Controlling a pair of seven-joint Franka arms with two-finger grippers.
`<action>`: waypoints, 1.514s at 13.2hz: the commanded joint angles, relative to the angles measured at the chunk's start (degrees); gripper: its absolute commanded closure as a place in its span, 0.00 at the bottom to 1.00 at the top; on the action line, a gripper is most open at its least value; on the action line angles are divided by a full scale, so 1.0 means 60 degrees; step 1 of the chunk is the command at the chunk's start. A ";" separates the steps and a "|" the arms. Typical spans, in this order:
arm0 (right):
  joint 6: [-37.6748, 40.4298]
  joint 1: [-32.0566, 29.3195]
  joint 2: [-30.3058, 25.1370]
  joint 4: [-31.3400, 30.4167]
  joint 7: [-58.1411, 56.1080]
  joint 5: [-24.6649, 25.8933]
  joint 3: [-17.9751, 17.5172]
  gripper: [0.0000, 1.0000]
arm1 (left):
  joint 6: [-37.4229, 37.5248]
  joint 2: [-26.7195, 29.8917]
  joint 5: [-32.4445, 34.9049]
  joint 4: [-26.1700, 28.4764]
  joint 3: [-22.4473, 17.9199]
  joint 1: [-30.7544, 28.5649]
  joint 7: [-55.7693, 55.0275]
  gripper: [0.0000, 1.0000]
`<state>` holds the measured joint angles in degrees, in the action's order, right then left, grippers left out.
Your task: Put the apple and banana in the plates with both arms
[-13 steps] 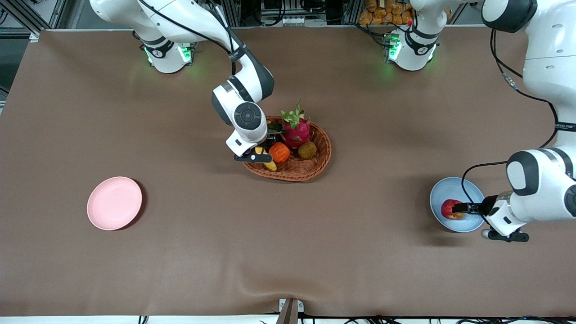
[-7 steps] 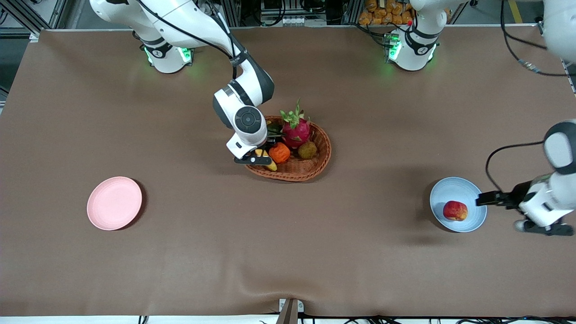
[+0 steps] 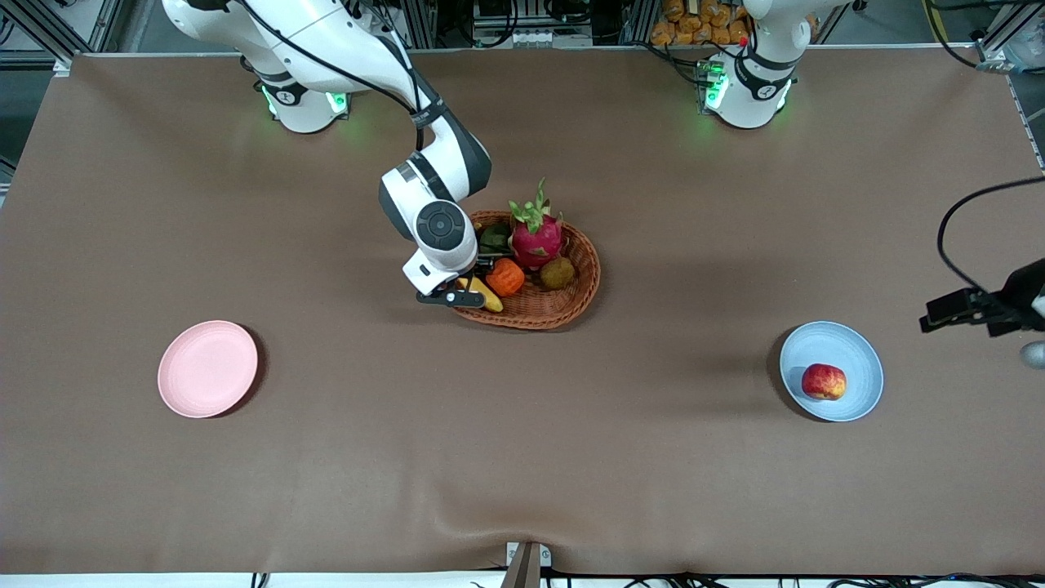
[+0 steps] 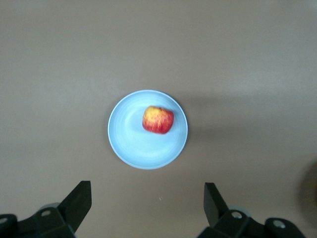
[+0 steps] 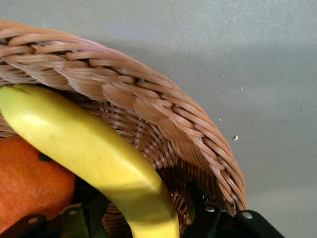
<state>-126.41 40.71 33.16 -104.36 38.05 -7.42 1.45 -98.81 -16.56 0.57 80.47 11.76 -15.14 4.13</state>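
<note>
The banana [image 3: 486, 293] is half hidden under the right hand [image 3: 457, 292]; the left hand [image 3: 951, 310] is cut by the edge.

The apple [image 3: 824, 381] sits in the blue plate [image 3: 859, 356] at the left arm's end of the table, the left gripper [image 3: 939, 314] up beside it. The right gripper [image 3: 465, 287] is down in the basket [image 3: 563, 306] at the banana [image 3: 490, 296]. The pink plate [image 3: 207, 368] lies bare.

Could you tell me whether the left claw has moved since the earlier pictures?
Yes. The left claw has drawn back off the blue plate, toward the left arm's end of the table, leaving the apple there.
</note>
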 commanded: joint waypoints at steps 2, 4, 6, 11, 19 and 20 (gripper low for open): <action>-0.0025 0.0041 0.0157 0.0065 0.0207 -0.0037 -0.0081 0.45 | 0.0822 0.1059 0.0007 0.0080 0.0003 0.0019 -0.0601 0.00; -0.0039 0.0129 0.0143 0.0065 0.0207 -0.0037 -0.0081 0.71 | 0.1085 0.1119 0.0386 -0.0008 0.0032 0.0048 -0.0528 0.00; -0.0025 0.0115 0.0128 0.0079 0.0207 -0.0037 -0.0081 0.96 | 0.1320 0.1105 0.0433 -0.0315 0.0076 0.0019 -0.0513 0.00; 0.1071 0.0100 -0.0573 0.0138 0.0163 -0.0037 -0.0096 0.99 | 0.1612 0.1569 0.0141 -0.0287 -0.0128 0.0091 -0.0499 0.00; 0.2230 -0.0148 -0.1570 0.0211 0.0017 -0.0037 -0.0067 0.98 | 0.3035 0.2830 0.0110 0.0384 -0.3463 0.4113 -0.1155 0.00; 0.2332 -0.0366 -0.1687 0.0211 -0.0085 -0.0023 -0.0067 0.98 | 0.3006 0.3181 0.0125 0.0764 -0.3744 0.4584 -0.1389 0.00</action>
<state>-114.17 40.93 25.59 -102.45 38.06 -7.43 1.40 -80.97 -2.71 1.79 79.86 -6.25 6.47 -1.67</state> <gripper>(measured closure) 0.586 0.000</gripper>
